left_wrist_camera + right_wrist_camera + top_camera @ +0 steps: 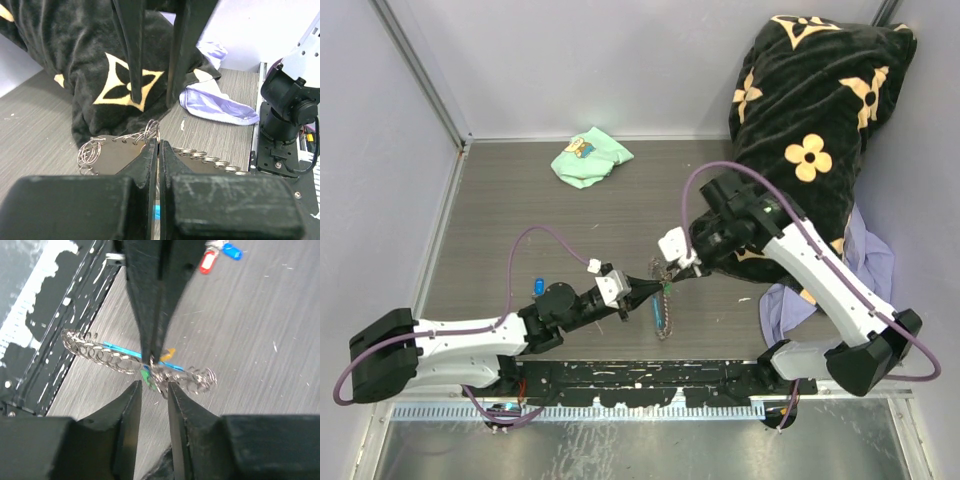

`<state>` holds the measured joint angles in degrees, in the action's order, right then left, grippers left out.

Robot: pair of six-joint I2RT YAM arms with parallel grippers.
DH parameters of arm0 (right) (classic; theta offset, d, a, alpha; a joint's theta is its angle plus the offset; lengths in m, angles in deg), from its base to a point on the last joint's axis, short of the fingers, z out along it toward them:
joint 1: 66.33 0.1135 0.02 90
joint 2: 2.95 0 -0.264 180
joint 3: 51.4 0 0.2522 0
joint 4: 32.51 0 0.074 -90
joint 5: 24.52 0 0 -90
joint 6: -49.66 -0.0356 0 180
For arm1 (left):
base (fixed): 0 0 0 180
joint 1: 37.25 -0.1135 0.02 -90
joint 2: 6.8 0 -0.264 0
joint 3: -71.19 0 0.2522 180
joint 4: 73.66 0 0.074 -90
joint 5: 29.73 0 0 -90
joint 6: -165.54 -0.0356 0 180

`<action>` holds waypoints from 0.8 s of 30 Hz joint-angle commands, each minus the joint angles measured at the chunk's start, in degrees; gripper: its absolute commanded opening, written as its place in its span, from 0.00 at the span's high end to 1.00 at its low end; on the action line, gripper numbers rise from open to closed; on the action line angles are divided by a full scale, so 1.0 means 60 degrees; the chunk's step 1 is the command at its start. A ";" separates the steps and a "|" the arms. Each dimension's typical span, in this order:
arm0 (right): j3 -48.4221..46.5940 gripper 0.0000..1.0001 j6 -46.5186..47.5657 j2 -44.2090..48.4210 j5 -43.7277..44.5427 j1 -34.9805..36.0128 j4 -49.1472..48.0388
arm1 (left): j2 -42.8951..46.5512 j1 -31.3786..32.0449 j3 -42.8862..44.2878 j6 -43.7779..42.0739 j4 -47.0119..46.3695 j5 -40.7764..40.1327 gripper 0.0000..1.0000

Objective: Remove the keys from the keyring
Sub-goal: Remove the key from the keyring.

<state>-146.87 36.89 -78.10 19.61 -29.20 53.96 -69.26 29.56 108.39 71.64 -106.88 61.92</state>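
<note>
Left pincer (152, 357) clamps tight on the keyring (120, 361), mid-frame in the right wrist view, green-tagged key (146, 376) beside it; right pincer (153, 385) stands apart just beneath. The mint cloth (590, 157), top centre from above, carries a print too small to read; the chain (95, 351) half-hides the sky-blue fob (120, 349).

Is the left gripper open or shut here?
Shut. The left gripper has its jaws pressed together with no gap, pinching the keyring at their tips.
</note>
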 commanded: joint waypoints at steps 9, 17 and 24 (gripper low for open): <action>0.1949 0.76 -0.1609 0.1355 -0.4005 -0.1846 -0.1227 | 0.0650 0.0029 0.0113 0.0176 -0.0891 -0.0258 1.00; 0.2856 0.86 -0.2629 0.1284 -0.4588 -0.1851 -0.2618 | 0.0681 0.0027 0.0143 0.0436 -0.1048 -0.0261 1.00; 0.3141 0.86 -0.3594 0.1268 -0.4226 -0.1851 -0.3646 | 0.0657 0.0030 0.0180 0.0489 -0.1129 -0.0201 1.00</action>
<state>-128.62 19.32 -70.82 -5.11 -40.15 37.02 -67.14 29.56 108.37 73.65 -106.81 61.07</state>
